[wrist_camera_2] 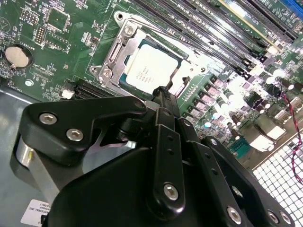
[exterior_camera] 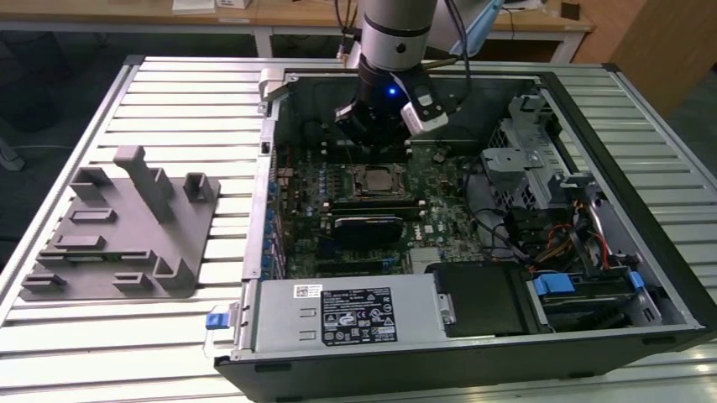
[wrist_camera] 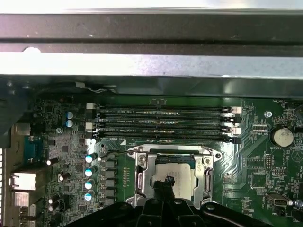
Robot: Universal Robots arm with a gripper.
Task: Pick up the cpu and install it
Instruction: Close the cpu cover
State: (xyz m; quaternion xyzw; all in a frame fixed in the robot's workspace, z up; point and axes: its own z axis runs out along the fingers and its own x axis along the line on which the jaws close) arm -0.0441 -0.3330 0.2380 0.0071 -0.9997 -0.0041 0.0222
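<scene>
The cpu (exterior_camera: 378,180) is a silver square lying flat in the open socket frame (wrist_camera_2: 111,56) on the motherboard of an open computer case. In both wrist views the cpu (wrist_camera_2: 149,71) (wrist_camera: 183,176) sits inside the metal frame. My gripper (exterior_camera: 377,149) hangs just above it, at the cpu's edge. Its black fingers come together to one narrow tip (wrist_camera_2: 161,90) (wrist_camera: 166,181) with nothing between them. The gripper body hides part of the socket.
A grey moulded tray (exterior_camera: 123,227) with upright posts lies on the slatted table at the exterior view's left. Inside the case are memory slots (wrist_camera: 165,123), a power supply (exterior_camera: 348,315), a drive cage (exterior_camera: 538,159) and loose cables (exterior_camera: 560,243). Case walls surround the board.
</scene>
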